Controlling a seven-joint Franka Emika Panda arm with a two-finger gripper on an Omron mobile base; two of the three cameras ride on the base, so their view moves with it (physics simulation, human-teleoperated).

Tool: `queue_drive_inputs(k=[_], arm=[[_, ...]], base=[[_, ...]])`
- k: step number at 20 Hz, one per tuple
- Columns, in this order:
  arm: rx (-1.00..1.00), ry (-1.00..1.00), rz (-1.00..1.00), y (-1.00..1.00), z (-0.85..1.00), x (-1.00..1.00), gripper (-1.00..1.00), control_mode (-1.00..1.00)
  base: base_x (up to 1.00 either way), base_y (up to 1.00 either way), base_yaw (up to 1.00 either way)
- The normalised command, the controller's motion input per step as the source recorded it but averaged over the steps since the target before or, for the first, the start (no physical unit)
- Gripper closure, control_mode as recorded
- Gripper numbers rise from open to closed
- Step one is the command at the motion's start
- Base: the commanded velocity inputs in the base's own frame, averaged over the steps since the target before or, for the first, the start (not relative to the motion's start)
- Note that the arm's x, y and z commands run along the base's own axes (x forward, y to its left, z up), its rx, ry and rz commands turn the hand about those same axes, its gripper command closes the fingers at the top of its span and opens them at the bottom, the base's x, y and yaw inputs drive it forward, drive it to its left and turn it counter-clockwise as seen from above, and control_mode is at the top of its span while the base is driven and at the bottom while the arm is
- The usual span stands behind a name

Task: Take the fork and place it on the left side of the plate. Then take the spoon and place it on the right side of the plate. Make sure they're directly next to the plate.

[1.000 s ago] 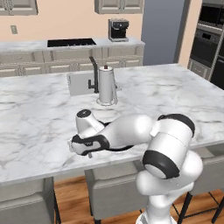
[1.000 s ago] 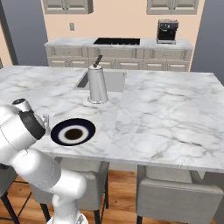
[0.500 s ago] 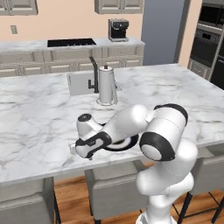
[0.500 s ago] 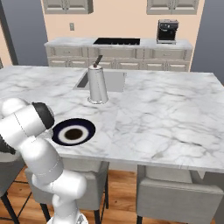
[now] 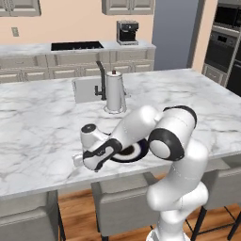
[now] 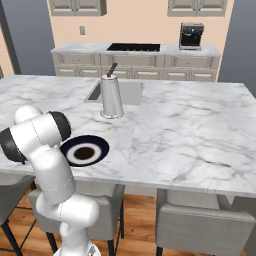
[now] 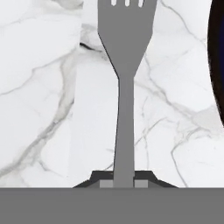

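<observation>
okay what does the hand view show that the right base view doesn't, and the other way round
Hand view alone: the fork, its handle running down between the gripper finger tips, tines toward the top, over bare marble. Whether the fingers clamp it is hard to tell.

Right base view alone: the whole plate, the paper towel roll by the sink, and the coffee machine on the back counter.

Both: the marble counter and the plate's dark rim, a sliver in the hand view.

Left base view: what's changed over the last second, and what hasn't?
The arm has changed its bend a little, but its hand is still near the counter's near edge, left of the plate. In the hand view the fork sits between the gripper fingertips. Plate, paper towel roll and base stayed put.
</observation>
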Motion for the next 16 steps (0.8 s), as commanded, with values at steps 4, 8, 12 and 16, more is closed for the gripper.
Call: queue_drive_inputs(k=[4,8,12,16], arm=[[0.00,0.00,0.00,0.01,-0.16,0.20,-1.00,-1.00],[0.01,-0.01,0.00,0.00,-0.03,0.00,-1.00,-1.00],[0.03,-0.01,-0.01,-0.08,0.18,-0.30,-1.00,-1.00],[0.02,-0.02,-0.01,-0.13,0.47,-0.47,-1.00,-1.00]], base=[[0.00,0.00,0.00],[0.00,0.00,0.00],[0.00,0.00,0.00],[0.00,0.00,0.00]])
